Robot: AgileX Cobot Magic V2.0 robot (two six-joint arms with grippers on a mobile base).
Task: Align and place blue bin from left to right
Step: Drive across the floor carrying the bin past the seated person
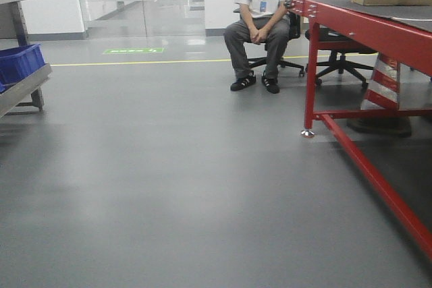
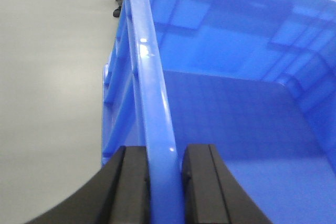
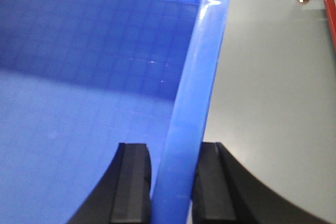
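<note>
We clamp the blue bin (image 2: pixel 231 119) by opposite rims: our left gripper (image 2: pixel 164 177) and right gripper (image 3: pixel 172 177) each pinch a smooth, glossy plastic edge, above the grey floor (image 2: pixel 47 77).

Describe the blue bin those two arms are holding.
The blue bin is a large open crate of glossy bright-blue plastic, empty inside, with a grid pattern on its inner walls. Its rim is thick and rounded; raised ribs run down the outside of one wall. The left gripper is shut on one side's rim and the right gripper on the opposite rim, one finger inside, one outside. It rests on nothing, held up in the air above the floor.
</note>
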